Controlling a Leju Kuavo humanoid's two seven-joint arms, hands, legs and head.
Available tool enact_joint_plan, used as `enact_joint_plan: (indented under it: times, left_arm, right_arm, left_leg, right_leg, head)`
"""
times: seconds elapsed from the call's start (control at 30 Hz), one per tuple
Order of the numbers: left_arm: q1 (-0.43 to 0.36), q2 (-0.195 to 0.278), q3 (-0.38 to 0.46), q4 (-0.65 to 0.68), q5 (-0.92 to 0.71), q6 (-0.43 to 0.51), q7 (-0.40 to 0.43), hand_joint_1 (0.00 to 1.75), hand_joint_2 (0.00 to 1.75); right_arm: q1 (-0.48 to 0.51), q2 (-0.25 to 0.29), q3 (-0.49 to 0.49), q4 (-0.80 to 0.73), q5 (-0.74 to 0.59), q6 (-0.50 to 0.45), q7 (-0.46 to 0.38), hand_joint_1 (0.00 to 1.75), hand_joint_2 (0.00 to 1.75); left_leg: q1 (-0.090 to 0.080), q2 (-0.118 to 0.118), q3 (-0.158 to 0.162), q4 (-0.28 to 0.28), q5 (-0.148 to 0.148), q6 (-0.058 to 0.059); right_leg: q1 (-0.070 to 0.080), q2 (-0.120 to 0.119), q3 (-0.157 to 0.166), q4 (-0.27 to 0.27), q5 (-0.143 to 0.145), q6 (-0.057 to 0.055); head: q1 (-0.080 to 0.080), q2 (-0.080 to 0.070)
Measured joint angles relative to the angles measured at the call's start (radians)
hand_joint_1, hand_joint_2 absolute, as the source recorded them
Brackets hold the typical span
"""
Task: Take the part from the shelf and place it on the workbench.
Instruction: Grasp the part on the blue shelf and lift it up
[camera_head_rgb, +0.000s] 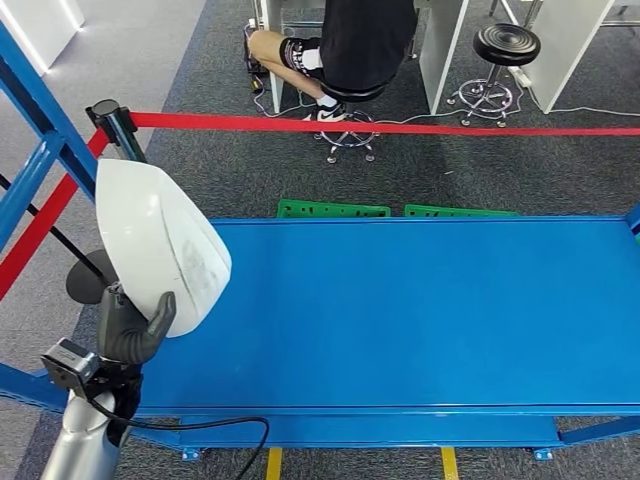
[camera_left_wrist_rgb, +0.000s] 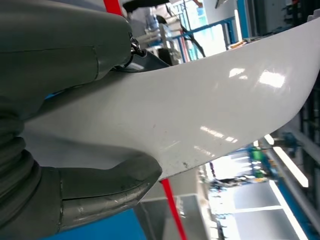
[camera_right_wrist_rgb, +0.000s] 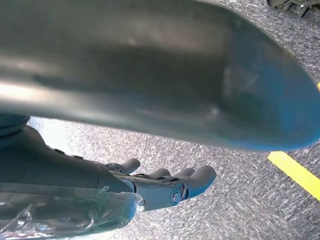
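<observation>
Part (camera_head_rgb: 158, 245), white curved shell, gripped by left hand (camera_head_rgb: 130, 328), thumb (camera_left_wrist_rgb: 109, 185) and fingers clamped on its edge, held above left end of blue workbench (camera_head_rgb: 423, 310). Right hand (camera_right_wrist_rgb: 166, 187) holds nothing, fingers loosely extended over grey carpet (camera_right_wrist_rgb: 234, 200).

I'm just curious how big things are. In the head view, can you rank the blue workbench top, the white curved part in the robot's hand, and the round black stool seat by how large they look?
Largest to smallest, as they look:
1. Blue workbench top
2. White curved part, held in the left hand; it is nearer the camera, so it looks bigger
3. Round black stool seat, far back
</observation>
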Motion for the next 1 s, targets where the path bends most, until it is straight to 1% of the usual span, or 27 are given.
enact_joint_plan:
  times: [0.13,0.27,0.53,0.73,1.0]
  left_arm:
    - [0.002,-0.045,0.001,-0.03,0.012,-0.014,0.003,1.75,1.75]
    - [0.003,-0.064,0.001,-0.045,0.012,-0.012,0.005,1.75,1.75]
    - [0.004,-0.075,0.001,-0.052,0.036,-0.012,0.003,1.75,1.75]
    - [0.01,-0.077,0.001,-0.072,0.058,-0.003,-0.028,1.75,1.75]
    - [0.012,-0.077,0.001,-0.077,0.005,0.052,-0.034,1.75,1.75]
  right_arm:
    - [0.001,0.0,-0.01,0.0,-0.006,-0.004,0.002,0.0,0.0]
    - [0.002,0.0,-0.018,0.0,-0.006,-0.005,0.002,0.0,0.0]
    - [0.002,0.0,-0.023,0.0,-0.013,-0.006,0.003,0.0,0.0]
    - [0.004,0.0,-0.032,0.0,-0.025,-0.008,0.002,0.0,0.0]
    - [0.005,0.0,-0.041,0.0,-0.024,-0.011,0.0,0.0,0.0]
  left_leg:
    - [0.0,0.0,0.0,0.0,-0.001,0.001]
    - [0.0,0.0,0.0,0.0,-0.001,0.001]
    - [0.0,0.0,0.0,0.0,-0.001,0.001]
    - [0.0,0.0,0.0,0.0,-0.001,0.002]
    - [-0.001,0.0,0.0,0.0,-0.001,0.002]
  right_leg:
    - [0.0,0.0,0.0,0.0,0.0,0.0]
    - [0.0,0.0,0.0,0.0,0.0,0.0]
    - [0.0,0.0,0.0,0.0,0.0,0.0]
    - [0.0,0.0,0.0,0.0,0.0,0.001]
    - [0.0,0.0,0.0,0.0,0.0,0.001]
  head:
    - [0.0,0.0]
    - [0.0,0.0]
    - [0.0,0.0]
    - [0.0,0.0]
    - [0.0,0.0]
